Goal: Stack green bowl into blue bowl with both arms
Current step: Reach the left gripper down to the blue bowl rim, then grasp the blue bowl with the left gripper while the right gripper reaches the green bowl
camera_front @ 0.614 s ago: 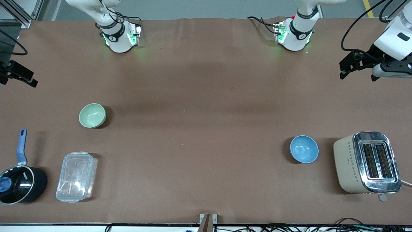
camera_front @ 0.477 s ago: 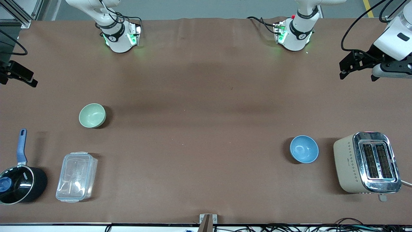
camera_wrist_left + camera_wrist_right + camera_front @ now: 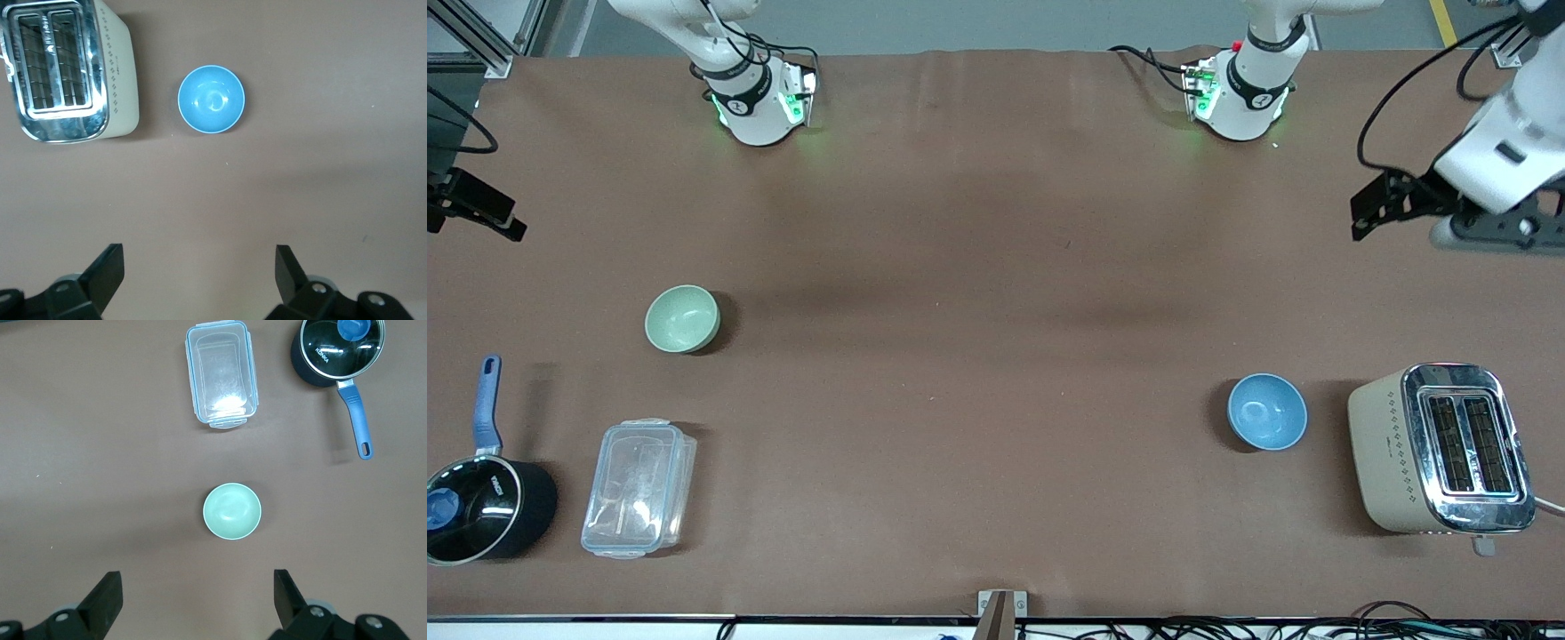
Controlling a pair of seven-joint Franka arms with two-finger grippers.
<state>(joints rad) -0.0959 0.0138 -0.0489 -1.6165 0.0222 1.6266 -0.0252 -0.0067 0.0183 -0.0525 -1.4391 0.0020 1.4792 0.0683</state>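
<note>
Change since earlier frames: left gripper point(image 3: 1360, 213) has shifted slightly toward the table's middle and a little lower in the front view; bowls and other items unmoved.
Green bowl: small round pale mint-green glossy bowl point(image 3: 682, 318) sits upright on the brown table point(image 3: 978, 356), toward the right arm's end; untouched, nothing inside it. Also seen in the right wrist view point(image 3: 232, 511).
Blue bowl: small round medium-blue glossy bowl point(image 3: 1267, 412) sits upright toward the left arm's end, well apart from the green bowl; nothing inside it. Also seen in the left wrist view point(image 3: 211, 99).
Left gripper: in the air over bare table at the left arm's end; fingers spread wide, holding nothing point(image 3: 199, 273).
Right gripper: at the table edge at the right arm's end point(image 3: 480, 209); fingers spread wide, holding nothing point(image 3: 198, 600).
Toaster: cream two-slot toaster with chrome top point(image 3: 1440, 449), just beside the blue bowl.
Container: clear rectangular lidded plastic box point(image 3: 639, 488), nearer the front camera than the green bowl.
Saucepan: black saucepan with glass lid and blue handle point(image 3: 476, 498), beside the container.
</note>
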